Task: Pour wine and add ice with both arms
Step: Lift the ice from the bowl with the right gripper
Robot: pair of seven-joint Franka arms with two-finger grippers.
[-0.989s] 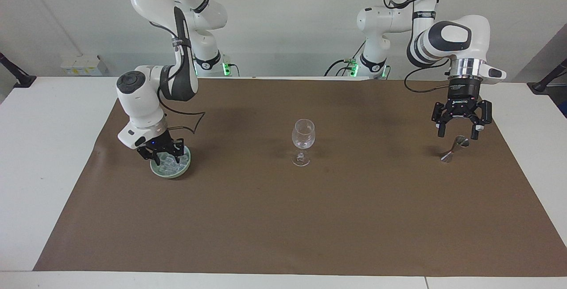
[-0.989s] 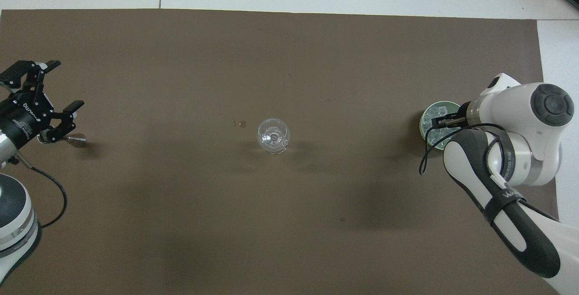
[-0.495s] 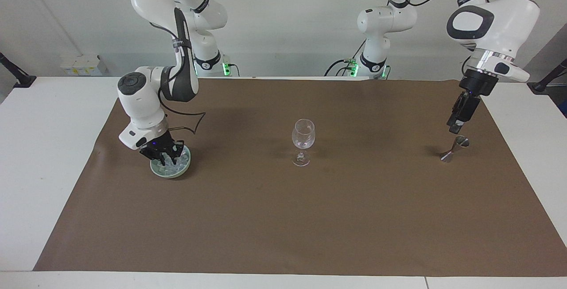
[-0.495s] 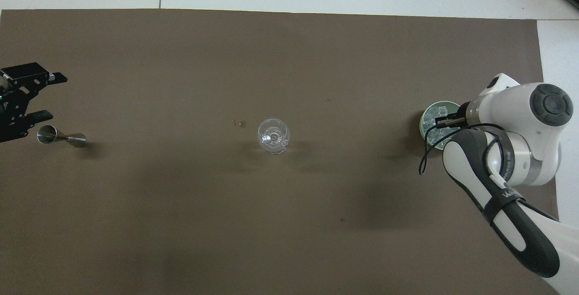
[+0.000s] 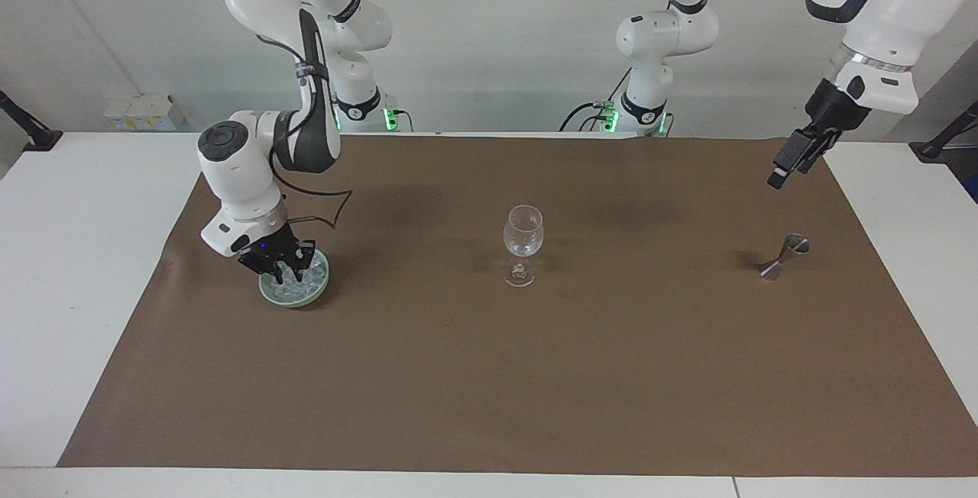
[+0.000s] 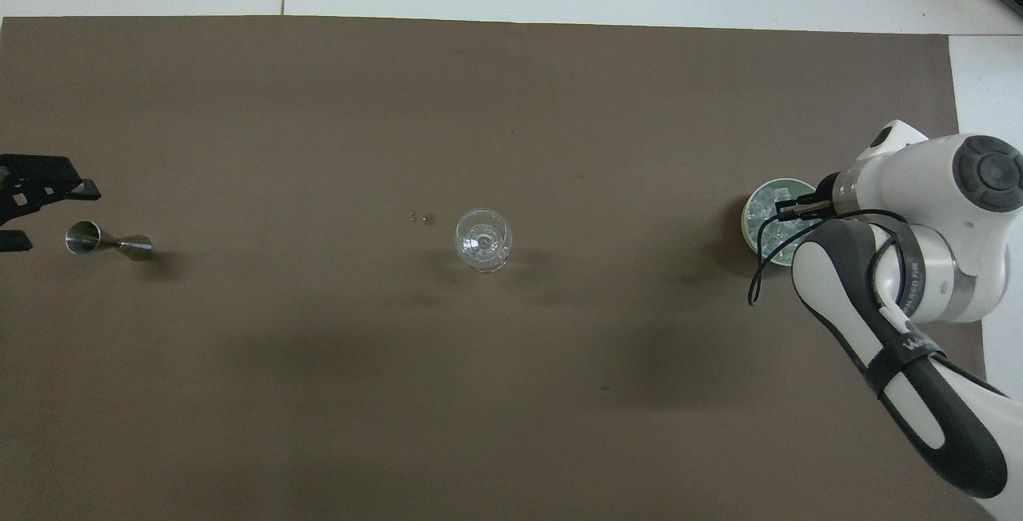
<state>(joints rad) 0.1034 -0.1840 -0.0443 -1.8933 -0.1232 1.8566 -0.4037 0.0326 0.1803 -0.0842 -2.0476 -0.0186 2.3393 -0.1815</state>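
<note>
Glinting clear ice (image 5: 296, 281) cubes heaped in bowl (image 5: 315, 294)

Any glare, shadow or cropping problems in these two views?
Facing view: even light; soft shadows beside the wine glass and jigger. Overhead view: broad arm shadows darken the brown mat; the left gripper is cropped at the edge; the right arm partly covers the ice bowl.
</note>
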